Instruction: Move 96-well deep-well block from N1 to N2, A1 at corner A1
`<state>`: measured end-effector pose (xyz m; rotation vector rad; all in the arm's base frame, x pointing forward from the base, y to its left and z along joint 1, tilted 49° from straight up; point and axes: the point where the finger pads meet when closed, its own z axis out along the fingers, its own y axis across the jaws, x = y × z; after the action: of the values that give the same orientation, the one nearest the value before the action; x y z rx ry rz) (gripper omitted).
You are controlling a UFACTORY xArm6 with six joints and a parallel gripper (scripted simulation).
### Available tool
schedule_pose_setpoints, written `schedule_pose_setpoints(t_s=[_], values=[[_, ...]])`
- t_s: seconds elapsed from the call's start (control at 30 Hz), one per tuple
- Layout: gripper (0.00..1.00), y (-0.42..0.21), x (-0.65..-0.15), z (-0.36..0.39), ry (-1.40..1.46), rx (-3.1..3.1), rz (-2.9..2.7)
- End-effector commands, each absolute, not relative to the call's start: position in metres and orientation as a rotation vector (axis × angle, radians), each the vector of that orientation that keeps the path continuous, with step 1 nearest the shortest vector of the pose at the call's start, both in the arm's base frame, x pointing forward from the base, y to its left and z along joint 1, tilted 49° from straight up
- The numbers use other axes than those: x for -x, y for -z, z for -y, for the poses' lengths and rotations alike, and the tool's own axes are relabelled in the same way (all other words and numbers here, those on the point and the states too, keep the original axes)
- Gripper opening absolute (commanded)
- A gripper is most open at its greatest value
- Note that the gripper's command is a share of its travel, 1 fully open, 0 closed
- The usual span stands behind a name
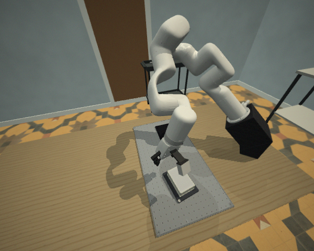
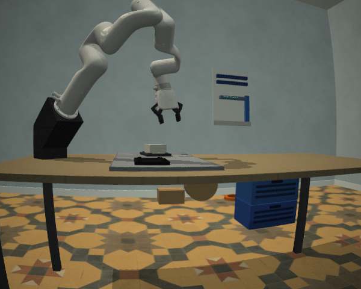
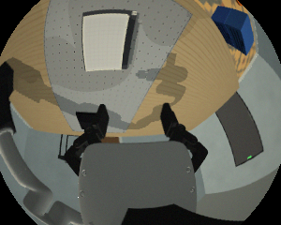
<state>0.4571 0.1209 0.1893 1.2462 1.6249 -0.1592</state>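
Note:
The white deep-well block (image 1: 182, 183) sits flat on the black nest N1 (image 1: 191, 192), at the near end of the grey perforated baseplate (image 1: 165, 210). It also shows in the exterior view (image 2: 155, 147) and in the wrist view (image 3: 106, 40). The other black nest, N2 (image 1: 161, 130), is empty and partly hidden behind my arm; it shows fully in the exterior view (image 2: 151, 161). My gripper (image 1: 169, 162) (image 2: 168, 119) is open and empty. It points down and hangs well above the block, its two fingers apart in the wrist view (image 3: 133, 122).
The arm's black pedestal (image 1: 249, 135) stands on the wooden table to the right of the baseplate. Blue crates (image 2: 266, 201) and a cardboard box (image 2: 170, 194) are on the floor beyond the table in the exterior view. A black rack (image 1: 165, 78) stands behind the table.

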Motion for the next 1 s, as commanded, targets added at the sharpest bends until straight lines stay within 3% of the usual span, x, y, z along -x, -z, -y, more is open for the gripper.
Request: schedule_pose_setpoints(t_s=[0.0, 0.97], values=[[1.0, -0.17, -0.457, -0.125, 0.128, -1.329, -1.653], [1.0, -0.087, -0.444, -0.138, 0.076, -1.544, -1.695]])
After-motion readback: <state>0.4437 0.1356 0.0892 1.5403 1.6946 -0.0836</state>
